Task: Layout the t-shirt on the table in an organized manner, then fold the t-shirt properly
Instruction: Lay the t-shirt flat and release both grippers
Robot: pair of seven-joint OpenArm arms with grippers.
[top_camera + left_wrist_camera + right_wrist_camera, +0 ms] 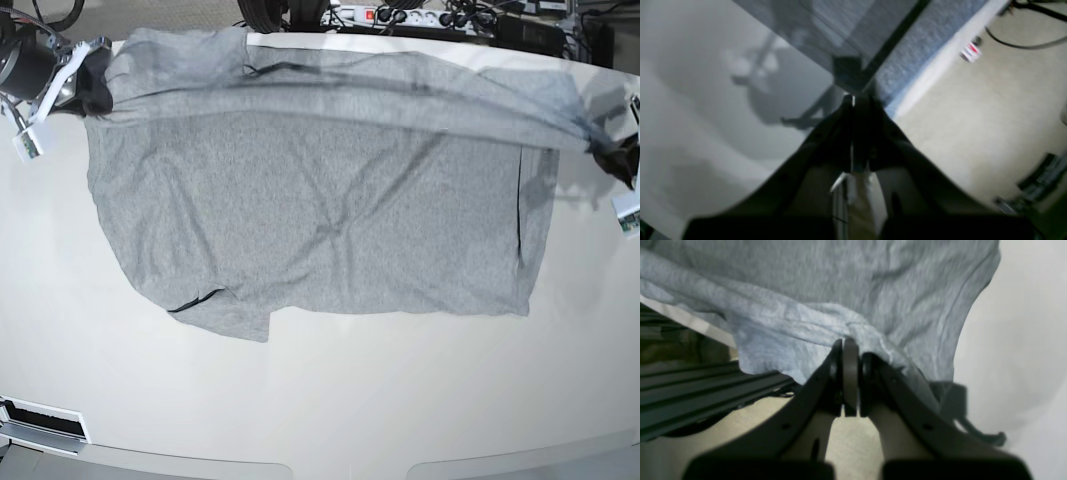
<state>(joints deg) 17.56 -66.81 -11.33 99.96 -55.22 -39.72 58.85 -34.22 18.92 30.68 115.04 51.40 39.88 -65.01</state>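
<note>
The heather-grey t-shirt (320, 200) lies spread across the off-white table (320, 400), its far edge lifted and pulled taut between both grippers. My right gripper (92, 95) is at the far left of the base view, shut on a bunched fold of the t-shirt (840, 290); the right wrist view shows its fingertips (848, 343) pinched into the cloth. At the far right, my left gripper (612, 155) is shut on the shirt's other end. In the left wrist view the left gripper (853, 98) clamps the stretched t-shirt (923, 50) above the table (690, 133).
A power strip (400, 15) and cables lie on the floor behind the table's far edge. Dark rails (690, 390) of a frame run below the table on the right arm's side. Beige floor (990, 116) shows beyond the table on the left arm's side.
</note>
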